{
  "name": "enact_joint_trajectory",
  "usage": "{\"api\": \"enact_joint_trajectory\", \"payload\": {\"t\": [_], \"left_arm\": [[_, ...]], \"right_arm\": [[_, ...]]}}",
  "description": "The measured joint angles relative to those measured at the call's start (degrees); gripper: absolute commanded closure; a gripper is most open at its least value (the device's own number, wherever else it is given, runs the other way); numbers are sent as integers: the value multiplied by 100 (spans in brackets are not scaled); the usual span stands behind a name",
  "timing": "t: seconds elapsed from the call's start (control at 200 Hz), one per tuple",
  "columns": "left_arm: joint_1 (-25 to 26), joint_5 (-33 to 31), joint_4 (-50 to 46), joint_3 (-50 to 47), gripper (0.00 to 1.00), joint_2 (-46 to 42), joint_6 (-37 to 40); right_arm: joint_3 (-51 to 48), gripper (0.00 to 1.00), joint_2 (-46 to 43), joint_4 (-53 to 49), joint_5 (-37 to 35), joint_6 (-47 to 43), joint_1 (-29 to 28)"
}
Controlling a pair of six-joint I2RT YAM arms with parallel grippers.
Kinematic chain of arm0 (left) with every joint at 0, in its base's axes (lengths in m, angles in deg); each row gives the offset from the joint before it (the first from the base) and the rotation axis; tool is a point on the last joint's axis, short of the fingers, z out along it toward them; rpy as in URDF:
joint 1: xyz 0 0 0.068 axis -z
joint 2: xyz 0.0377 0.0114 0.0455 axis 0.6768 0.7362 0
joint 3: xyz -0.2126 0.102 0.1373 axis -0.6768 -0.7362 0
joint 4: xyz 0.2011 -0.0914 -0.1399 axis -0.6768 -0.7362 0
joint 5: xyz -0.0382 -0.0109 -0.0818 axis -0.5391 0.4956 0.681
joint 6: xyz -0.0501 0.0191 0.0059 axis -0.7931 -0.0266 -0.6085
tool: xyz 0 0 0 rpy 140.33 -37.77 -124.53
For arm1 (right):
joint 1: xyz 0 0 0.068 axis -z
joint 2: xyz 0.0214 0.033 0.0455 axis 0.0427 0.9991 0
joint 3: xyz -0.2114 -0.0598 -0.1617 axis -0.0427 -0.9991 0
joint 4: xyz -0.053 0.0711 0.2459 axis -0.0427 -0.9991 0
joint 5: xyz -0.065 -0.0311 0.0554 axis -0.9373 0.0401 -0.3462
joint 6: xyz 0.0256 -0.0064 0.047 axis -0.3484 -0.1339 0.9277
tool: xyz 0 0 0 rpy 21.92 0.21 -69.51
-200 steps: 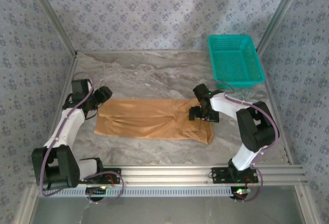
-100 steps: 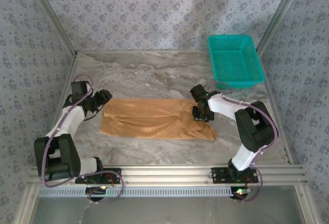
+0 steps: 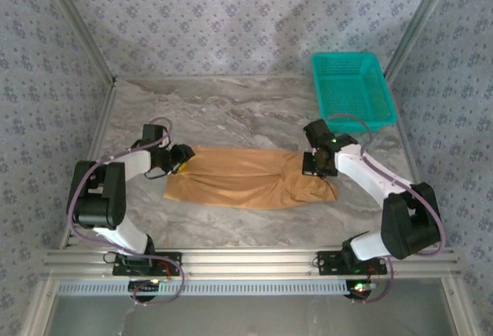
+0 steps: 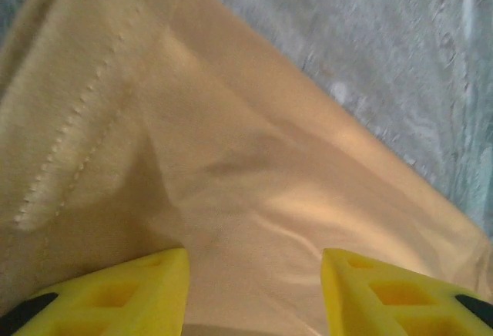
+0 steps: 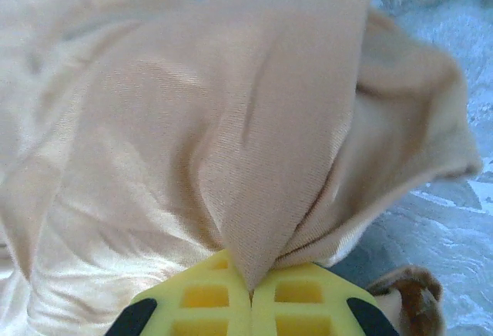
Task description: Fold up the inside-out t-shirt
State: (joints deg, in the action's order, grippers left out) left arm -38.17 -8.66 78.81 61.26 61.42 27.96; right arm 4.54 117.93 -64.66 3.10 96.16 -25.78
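The inside-out t-shirt (image 3: 246, 178) lies spread in a long tan strip on the marbled bench (image 3: 231, 112), nearer to us than the teal basket (image 3: 353, 93) and off to its left, well apart from it. The right tool (image 3: 312, 165) is at the shirt end closest to the basket, its yellow fingers (image 5: 296, 297) pressed together on a pinched ridge of cloth, which tents up from the closed tips in a soft fold. The left tool (image 3: 183, 164) is at the end farthest from the basket. Its two fingers (image 4: 115, 294) stand apart, with smooth cloth and a stitched hem (image 4: 69, 166) lying loose beneath them. Just on our side of the basket, a loop of cable (image 3: 339, 120) arches over the right arm (image 3: 362, 173) between basket and shirt.
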Motion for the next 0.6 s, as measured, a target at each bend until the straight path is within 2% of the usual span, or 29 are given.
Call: {"api": "enact_joint_trajectory", "payload": {"t": [0.155, 0.32, 0.445, 0.6], "left_arm": [[-319, -28, -599, 498, 51, -188, 195], [-988, -44, -1276, 660, 51, -1001, 273], [-1530, 2, -1589, 660, 51, -1362, 271], [-1884, 170, -1803, 577, 51, -1379, 271]], "right_arm": [[669, 100, -162, -291, -149, 68, -739], [1670, 100, -79, -413, -289, 308, -1687], [2583, 100, 343, -413, -352, 420, -2245], [3589, 100, 1283, -396, -380, 459, -2767]]}}
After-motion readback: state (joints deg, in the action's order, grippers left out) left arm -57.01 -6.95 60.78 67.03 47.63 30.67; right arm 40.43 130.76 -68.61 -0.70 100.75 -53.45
